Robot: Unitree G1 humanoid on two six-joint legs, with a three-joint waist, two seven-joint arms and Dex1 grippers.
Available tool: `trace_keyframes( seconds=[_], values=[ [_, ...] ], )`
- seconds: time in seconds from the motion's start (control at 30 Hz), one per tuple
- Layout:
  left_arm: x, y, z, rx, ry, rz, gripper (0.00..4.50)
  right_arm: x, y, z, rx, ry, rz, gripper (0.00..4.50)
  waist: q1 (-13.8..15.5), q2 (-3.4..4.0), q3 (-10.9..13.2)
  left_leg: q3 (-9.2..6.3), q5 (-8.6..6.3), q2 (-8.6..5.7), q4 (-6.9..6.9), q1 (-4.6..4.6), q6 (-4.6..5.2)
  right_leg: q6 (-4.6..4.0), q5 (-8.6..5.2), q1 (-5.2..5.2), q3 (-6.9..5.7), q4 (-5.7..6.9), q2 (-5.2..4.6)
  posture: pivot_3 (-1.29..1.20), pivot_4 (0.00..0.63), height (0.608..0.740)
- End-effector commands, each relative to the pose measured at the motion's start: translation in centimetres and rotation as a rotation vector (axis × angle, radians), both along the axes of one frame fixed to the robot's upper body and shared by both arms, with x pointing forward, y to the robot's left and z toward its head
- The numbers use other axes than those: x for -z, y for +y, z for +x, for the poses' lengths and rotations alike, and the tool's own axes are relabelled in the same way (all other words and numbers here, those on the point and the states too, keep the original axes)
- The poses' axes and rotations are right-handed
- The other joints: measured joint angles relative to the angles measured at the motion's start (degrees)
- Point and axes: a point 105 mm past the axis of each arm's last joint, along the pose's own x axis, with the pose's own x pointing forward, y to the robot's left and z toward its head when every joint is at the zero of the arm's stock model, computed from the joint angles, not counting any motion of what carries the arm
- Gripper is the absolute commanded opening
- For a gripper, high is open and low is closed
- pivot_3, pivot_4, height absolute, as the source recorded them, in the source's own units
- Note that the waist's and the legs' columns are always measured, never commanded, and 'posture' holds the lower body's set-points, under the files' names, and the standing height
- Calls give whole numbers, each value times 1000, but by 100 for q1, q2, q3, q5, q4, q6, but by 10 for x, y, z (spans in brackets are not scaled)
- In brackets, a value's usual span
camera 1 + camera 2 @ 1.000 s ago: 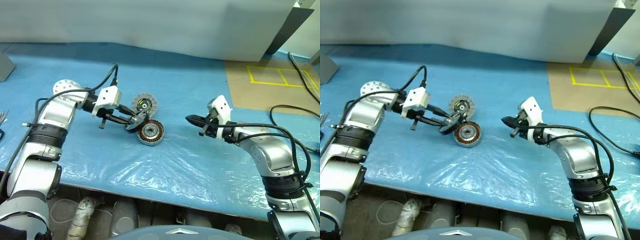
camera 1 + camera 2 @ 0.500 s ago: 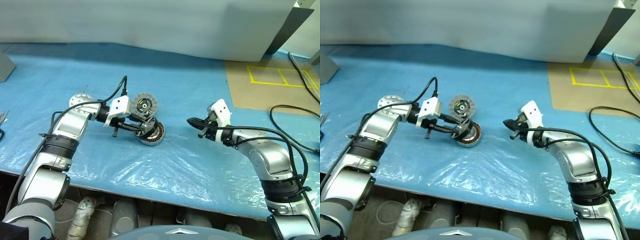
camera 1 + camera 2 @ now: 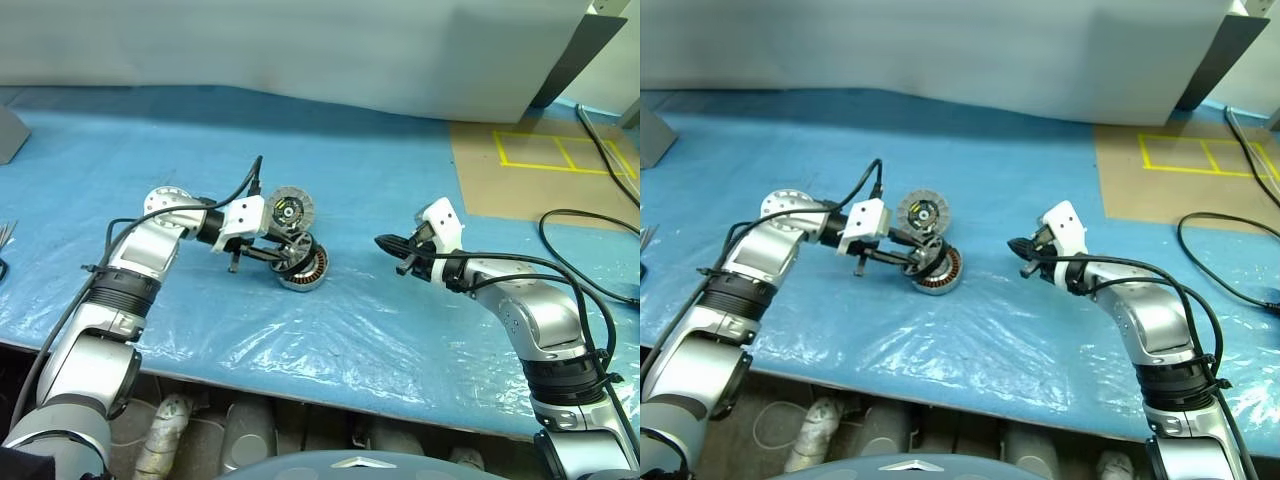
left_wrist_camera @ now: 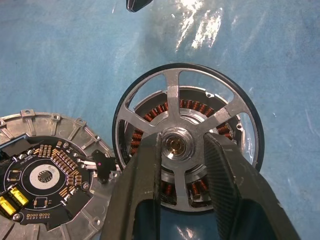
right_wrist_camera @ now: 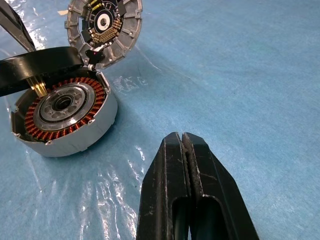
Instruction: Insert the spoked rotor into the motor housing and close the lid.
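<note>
Copper coils ring the motor housing point(image 5: 62, 116) on the blue sheet point(image 3: 400, 330), beside the lid point(image 4: 45, 177). The left gripper point(image 4: 182, 150) clamps the spoked rotor point(image 4: 187, 107) by its hub, tilted over the housing. The right gripper point(image 5: 182, 145) hovers nearby, fingers pressed together, empty.

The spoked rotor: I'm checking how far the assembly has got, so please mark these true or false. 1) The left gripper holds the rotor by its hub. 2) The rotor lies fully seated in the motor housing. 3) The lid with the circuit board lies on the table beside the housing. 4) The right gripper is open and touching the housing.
1) True: the left gripper has its fingers either side of the hub of the spoked rotor.
2) False: the rotor is tilted over the motor housing, whose coils are partly uncovered.
3) True: the lid lies next to the housing.
4) False: the right gripper is shut and apart from the housing.
</note>
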Motion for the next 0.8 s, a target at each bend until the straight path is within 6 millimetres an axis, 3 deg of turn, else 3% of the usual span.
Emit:
trace_keyframes(
  seconds=[0.03, 0.27, 0.47, 0.6, 0.8],
  values=[
    [-7, -2, 4, 7, -56, 19, 958, -12, 3, 0, -7, -55, 4, 0, -1, 0, 0, 0, 0, 0, 0, 0, 0, 0, 0, 0, 0, 0, 0, 0, 150, 740],
    [-8, -8, 5, 14, -74, 9, 958, -9, 3, -1, 5, -50, 8, 0, -2, 0, 0, 0, 0, 0, 0, 0, 0, 0, 0, 0, 0, 1, 0, 0, 150, 740],
    [-11, -12, 4, 31, -88, -10, 2860, -10, 2, 0, 15, -52, 12, 0, -1, 0, 0, 0, 0, 0, 1, 0, 0, 0, 0, 0, 0, 1, 0, 0, 150, 740],
    [-14, -9, 8, 8, -102, -4, 2860, -8, 1, 0, 20, -48, 12, 0, 0, 0, 0, 0, 0, 0, 1, 1, 0, 0, 0, 0, 0, 2, 0, 0, 150, 740],
    [-43, -6, 8, -37, -36, -161, 2860, -16, 13, -6, -53, -58, 37, 0, -1, 0, 0, 0, 0, 0, 1, 1, 0, 0, 0, 0, 0, 3, 0, 0, 150, 740]
  ],
)
